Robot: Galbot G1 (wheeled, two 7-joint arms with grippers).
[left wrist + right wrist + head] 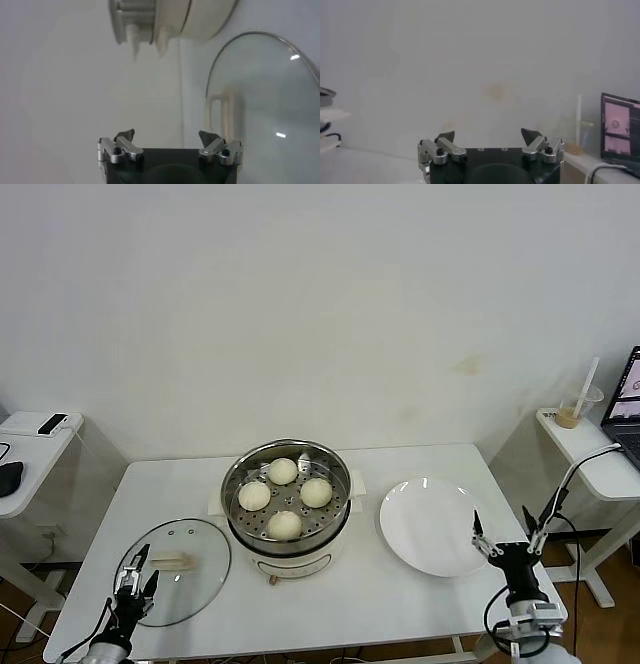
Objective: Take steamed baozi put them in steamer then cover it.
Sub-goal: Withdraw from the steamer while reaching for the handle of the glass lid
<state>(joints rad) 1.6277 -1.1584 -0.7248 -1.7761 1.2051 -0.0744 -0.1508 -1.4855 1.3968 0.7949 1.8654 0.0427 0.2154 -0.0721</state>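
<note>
Several cream-white steamed baozi (285, 524) sit inside the shiny steamer (285, 445), which stands on its white pot base in the middle of the table. The glass cover (198, 546) lies flat on the table left of the steamer, its cream handle (170, 561) facing up. My left gripper (135, 576) hovers open over the cover's near-left rim. The left wrist view shows that gripper (166, 135) empty, with the cover (265, 100) and the pot base (170, 20) beyond. My right gripper (507, 532) is open and empty by the table's right front edge, and it (488, 134) faces the wall.
A flat white plate (430, 524) lies right of the steamer, close to the right gripper. A side table with a cup (575, 412) and a laptop (620, 125) stands to the right. Another side table (25, 446) stands at the left.
</note>
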